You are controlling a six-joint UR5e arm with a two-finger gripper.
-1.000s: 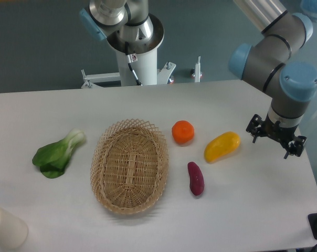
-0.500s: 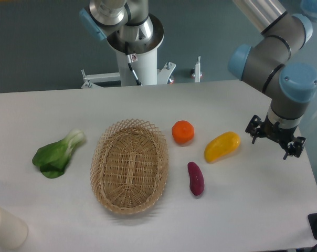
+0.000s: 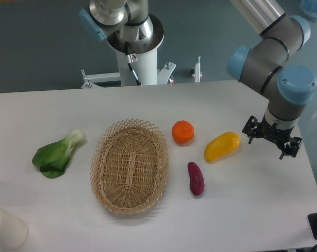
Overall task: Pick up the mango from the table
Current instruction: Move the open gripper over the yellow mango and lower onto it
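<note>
On the table (image 3: 148,105), the mango (image 3: 222,146) lies just left of my gripper (image 3: 268,139) (an orange (image 3: 183,132) sits further left). My jaws hang spread and hold nothing.

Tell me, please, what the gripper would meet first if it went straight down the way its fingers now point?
Most likely bare table. The gripper points downward, open and empty, right of the mango and apart from it. Nothing else shows beneath it, though one view leaves depth uncertain.

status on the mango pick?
Hand open, empty, right of mango. Mango flat on table, untouched. Path between them clear.
</note>
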